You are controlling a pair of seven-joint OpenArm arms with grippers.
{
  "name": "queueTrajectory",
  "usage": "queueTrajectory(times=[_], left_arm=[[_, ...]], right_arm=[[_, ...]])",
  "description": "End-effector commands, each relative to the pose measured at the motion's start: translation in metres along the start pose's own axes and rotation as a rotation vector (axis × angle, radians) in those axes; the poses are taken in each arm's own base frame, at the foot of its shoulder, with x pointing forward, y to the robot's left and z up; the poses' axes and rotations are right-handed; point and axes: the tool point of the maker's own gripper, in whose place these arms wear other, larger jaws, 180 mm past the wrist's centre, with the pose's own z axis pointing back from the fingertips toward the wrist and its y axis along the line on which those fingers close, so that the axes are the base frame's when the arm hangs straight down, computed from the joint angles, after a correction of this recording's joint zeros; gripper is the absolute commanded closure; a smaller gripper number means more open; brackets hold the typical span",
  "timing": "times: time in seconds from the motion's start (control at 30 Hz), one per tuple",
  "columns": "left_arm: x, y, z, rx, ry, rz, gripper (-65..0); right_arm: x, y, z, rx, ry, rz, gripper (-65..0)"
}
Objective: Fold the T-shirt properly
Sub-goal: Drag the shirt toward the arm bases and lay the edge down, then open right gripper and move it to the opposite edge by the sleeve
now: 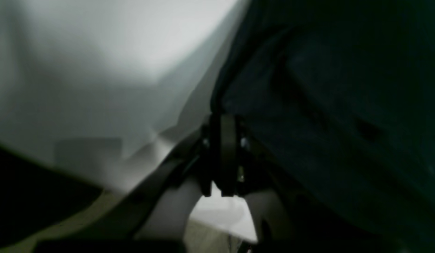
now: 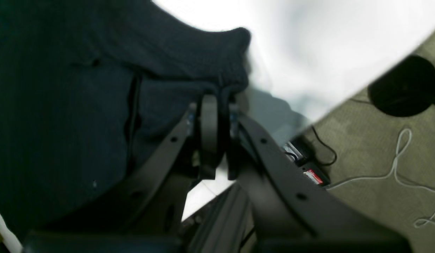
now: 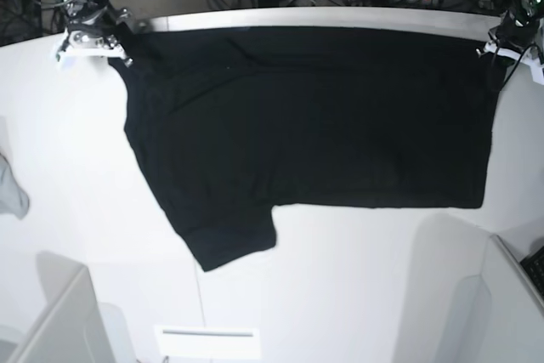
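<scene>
Both claws, the right gripper (image 3: 127, 33) and left gripper (image 3: 491, 40), pinch the far corners of the black T-shirt (image 3: 323, 125) spread across the white table (image 3: 357, 278); keep the edge taut and level as you carry it.

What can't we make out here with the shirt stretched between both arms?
- T-shirt print side: base view shows only plain black; the cloth hides any other face.
- Left gripper: left wrist view is blurred, so the pinched seam or edge is unclear.
- Right gripper: shut on a bunched fold; cloth hides the tips.
- Grey cloth: cut off by the base view's left edge.
</scene>
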Motion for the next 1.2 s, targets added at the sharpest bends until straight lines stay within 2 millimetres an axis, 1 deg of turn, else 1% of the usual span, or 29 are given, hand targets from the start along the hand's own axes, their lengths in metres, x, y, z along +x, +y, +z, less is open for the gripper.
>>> queueTrajectory(times=[0.0,0.13,0.23,0.37,0.67,0.77,0.87,0.93,0.97,1.0,1.07,1.17], left_arm=[[0.012,0.008,0.005,0.021,-0.040,-0.007,0.0],[0.011,0.007,0.005,0.020,-0.037,-0.006,0.0],[0.005,0.009,0.007,0.025,-0.023,-0.012,0.0],[0.002,0.011,0.007,0.028,-0.014,-0.013,0.0],[-0.002,0.015,0.010,0.038,-0.005,-0.016,0.0],[-0.002,0.016,0.010,0.040,-0.008,-0.015,-17.6],[-0.001,0.016,0.011,0.040,-0.009,-0.017,-32.4],[-0.001,0.016,0.011,0.040,-0.009,-0.017,-39.5],[-0.001,0.016,0.011,0.041,-0.011,-0.017,-41.8],[0.001,0.015,0.012,0.041,-0.016,-0.019,-43.6],[0.010,0.015,0.017,0.048,-0.045,-0.031,-45.1],[0.033,0.022,0.034,0.084,-0.122,-0.035,-44.9]], right_arm=[[0.013,-0.003,0.004,-0.008,-0.060,0.021,0.0],[0.013,-0.004,0.004,-0.010,-0.062,0.021,0.0],[0.013,-0.004,0.004,-0.012,-0.061,0.021,0.0],[0.009,-0.010,0.006,-0.024,-0.054,0.023,0.0],[0.007,-0.011,0.006,-0.026,-0.047,0.020,0.0],[0.006,-0.012,0.006,-0.030,-0.048,0.021,0.0],[0.007,-0.012,0.007,-0.028,-0.050,0.022,-16.4],[0.007,-0.011,0.007,-0.027,-0.051,0.023,-25.4],[0.007,-0.011,0.007,-0.027,-0.053,0.023,-29.1],[0.008,-0.011,0.008,-0.027,-0.058,0.023,-30.9],[0.017,-0.013,0.014,-0.031,-0.088,0.015,-31.1],[0.028,-0.017,0.018,-0.040,-0.123,0.002,-31.1]])
